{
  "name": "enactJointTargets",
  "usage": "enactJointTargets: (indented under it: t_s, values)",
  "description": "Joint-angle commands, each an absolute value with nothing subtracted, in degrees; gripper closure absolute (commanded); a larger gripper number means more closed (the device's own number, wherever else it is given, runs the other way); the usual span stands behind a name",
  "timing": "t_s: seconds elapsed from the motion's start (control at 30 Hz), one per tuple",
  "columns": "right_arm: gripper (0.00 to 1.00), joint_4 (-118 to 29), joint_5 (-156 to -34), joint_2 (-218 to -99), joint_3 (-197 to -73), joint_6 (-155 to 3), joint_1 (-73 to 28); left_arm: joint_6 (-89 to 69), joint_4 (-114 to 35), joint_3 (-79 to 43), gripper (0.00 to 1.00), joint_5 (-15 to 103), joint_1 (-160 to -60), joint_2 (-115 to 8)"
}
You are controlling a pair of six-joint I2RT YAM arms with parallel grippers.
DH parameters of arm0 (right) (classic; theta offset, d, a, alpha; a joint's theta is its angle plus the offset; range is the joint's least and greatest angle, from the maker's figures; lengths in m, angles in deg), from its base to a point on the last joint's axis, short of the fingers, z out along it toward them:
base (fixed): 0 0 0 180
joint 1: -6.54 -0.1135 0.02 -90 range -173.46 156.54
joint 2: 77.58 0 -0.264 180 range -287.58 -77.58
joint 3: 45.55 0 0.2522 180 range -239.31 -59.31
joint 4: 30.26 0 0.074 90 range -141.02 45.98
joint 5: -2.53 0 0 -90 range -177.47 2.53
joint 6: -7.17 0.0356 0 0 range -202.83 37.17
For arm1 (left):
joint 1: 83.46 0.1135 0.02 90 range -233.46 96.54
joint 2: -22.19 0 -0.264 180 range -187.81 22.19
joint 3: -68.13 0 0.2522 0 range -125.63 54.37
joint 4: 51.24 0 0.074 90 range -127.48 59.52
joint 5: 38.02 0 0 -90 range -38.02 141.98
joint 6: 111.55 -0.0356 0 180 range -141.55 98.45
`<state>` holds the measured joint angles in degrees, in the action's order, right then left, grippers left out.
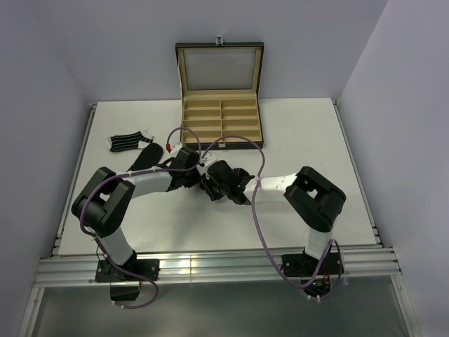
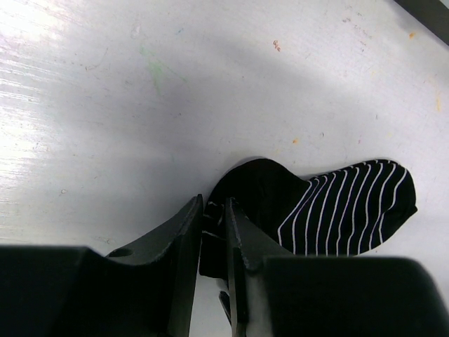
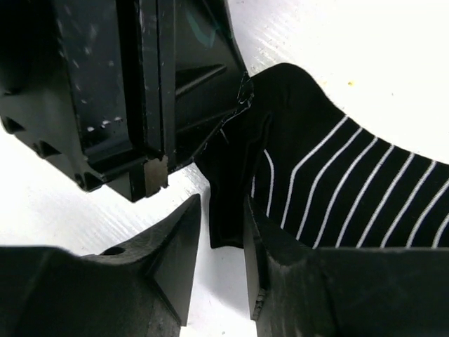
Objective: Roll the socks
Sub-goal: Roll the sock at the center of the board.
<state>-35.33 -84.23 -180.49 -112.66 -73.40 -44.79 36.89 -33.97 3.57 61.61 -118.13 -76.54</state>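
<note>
A black sock with thin white stripes [image 2: 337,210] lies flat on the white table, mid-table between both arms. My left gripper [image 2: 213,203] is shut on the sock's plain black cuff edge. In the right wrist view the same striped sock [image 3: 351,189] spreads to the right, and its black cuff flap hangs between the fingers of my right gripper [image 3: 223,203]. Those fingers stand apart, with a gap on the left side of the fabric. The left gripper [image 3: 140,91] sits just beyond, pinching the cuff. From above, both grippers [image 1: 207,179] meet over the sock and hide it.
Another striped sock [image 1: 126,142] and a plain black sock [image 1: 147,158] lie at the left of the table [image 1: 309,133]. An open black box with tan compartments [image 1: 221,119] stands at the back centre. Walls close in on three sides.
</note>
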Motion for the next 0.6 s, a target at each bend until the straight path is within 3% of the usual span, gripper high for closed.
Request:
enactJointTargets:
  t_s: [0.0,0.13,0.33,0.57]
  values:
    - [0.63,-34.5,-81.6,-182.8,-114.7,-75.4,-46.5,36.9,-28.7,5.4,0.73,60.2,-118.7,-79.1]
    - [0.70,-35.3,-79.3,-183.7,-115.0,-75.5,-47.2,37.0,-28.8,5.3,0.73,60.1,-118.7,-78.9]
    - [0.99,-37.8,-79.1,-183.7,-116.3,-74.1,-47.3,37.3,-29.1,6.2,0.69,60.9,-118.7,-77.0]
    - [1.00,-40.6,-93.1,-181.7,-117.1,-68.2,-42.5,39.0,-30.8,10.0,0.50,63.3,-118.7,-70.8]
